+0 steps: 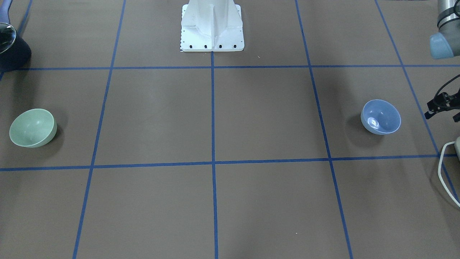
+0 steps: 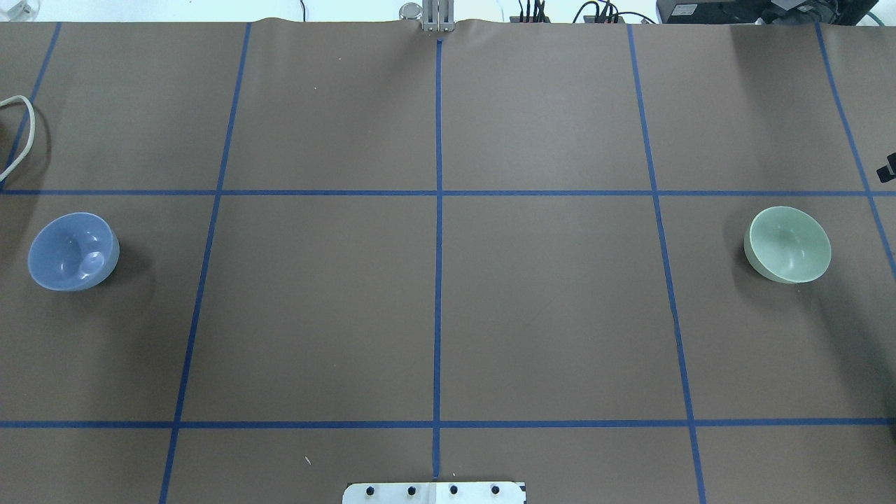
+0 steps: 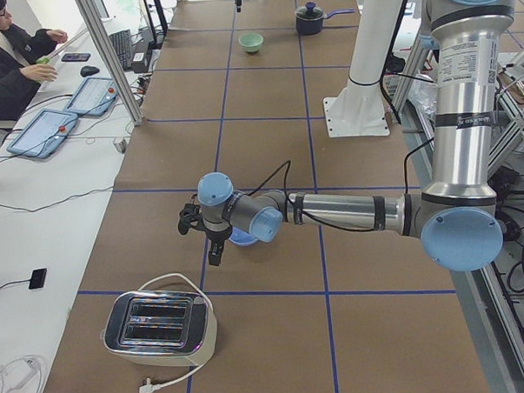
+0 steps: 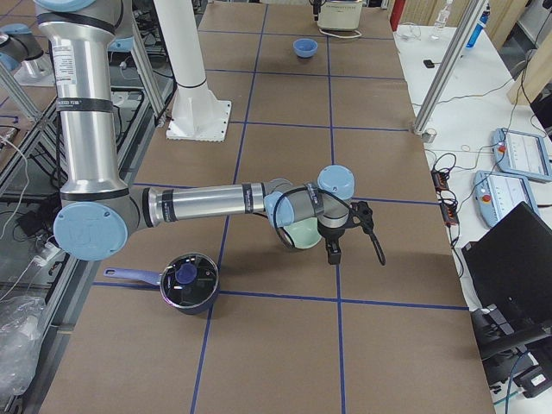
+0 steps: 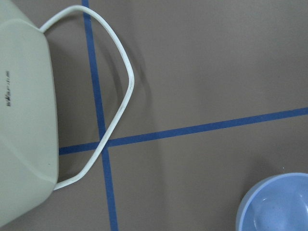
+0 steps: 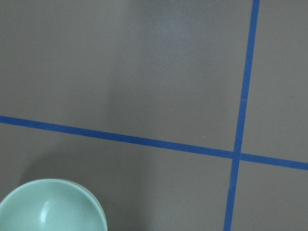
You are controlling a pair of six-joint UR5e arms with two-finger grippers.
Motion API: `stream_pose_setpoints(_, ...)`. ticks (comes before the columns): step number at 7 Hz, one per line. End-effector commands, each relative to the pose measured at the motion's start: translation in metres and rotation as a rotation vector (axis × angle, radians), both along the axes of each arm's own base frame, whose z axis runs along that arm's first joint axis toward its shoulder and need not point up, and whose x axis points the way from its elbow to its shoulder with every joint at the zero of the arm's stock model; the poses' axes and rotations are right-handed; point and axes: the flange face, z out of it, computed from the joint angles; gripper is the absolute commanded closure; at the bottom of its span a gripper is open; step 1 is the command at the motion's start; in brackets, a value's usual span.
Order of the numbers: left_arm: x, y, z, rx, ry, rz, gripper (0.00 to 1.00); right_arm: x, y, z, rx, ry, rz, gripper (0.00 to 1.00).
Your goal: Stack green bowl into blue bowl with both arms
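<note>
The green bowl (image 1: 33,128) stands upright on the brown table at the robot's right end; it also shows in the overhead view (image 2: 789,244) and at the bottom left of the right wrist view (image 6: 50,208). The blue bowl (image 1: 381,117) stands upright at the robot's left end, also in the overhead view (image 2: 72,250) and the left wrist view (image 5: 275,202). The left gripper (image 3: 214,251) hangs above the table beside the blue bowl. The right gripper (image 4: 333,252) hangs beside the green bowl (image 4: 302,233). Both are open. No fingers show in the wrist views.
A cream toaster (image 3: 159,327) with a white cable (image 5: 122,82) sits past the blue bowl at the left end. A dark lidded pot (image 4: 185,283) sits near the green bowl. The white pedestal (image 1: 212,25) stands at the robot's side. An operator (image 3: 12,59) sits at a side desk.
</note>
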Motion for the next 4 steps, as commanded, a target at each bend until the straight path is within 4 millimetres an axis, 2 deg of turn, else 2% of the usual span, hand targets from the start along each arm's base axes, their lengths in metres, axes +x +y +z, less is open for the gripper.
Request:
stream_pose_setpoints(1, 0.056, 0.006, 0.015, 0.013, 0.018, 0.037, 0.02, -0.001, 0.000, 0.001, -0.001, 0.000, -0.002, 0.00)
stream_pose_setpoints(2, 0.062, 0.008, 0.025, 0.031, 0.025, 0.051, 0.03, 0.000, 0.000, 0.002, -0.002, 0.001, 0.000, 0.00)
stream_pose_setpoints(3, 0.070, 0.009, 0.025, 0.046, 0.033, 0.063, 0.18, -0.001, 0.001, 0.002, -0.004, 0.001, -0.002, 0.00)
stream_pose_setpoints(4, 0.071, 0.010, 0.023, 0.054, 0.037, 0.066, 0.67, 0.000, 0.001, 0.002, -0.004, 0.001, 0.000, 0.00)
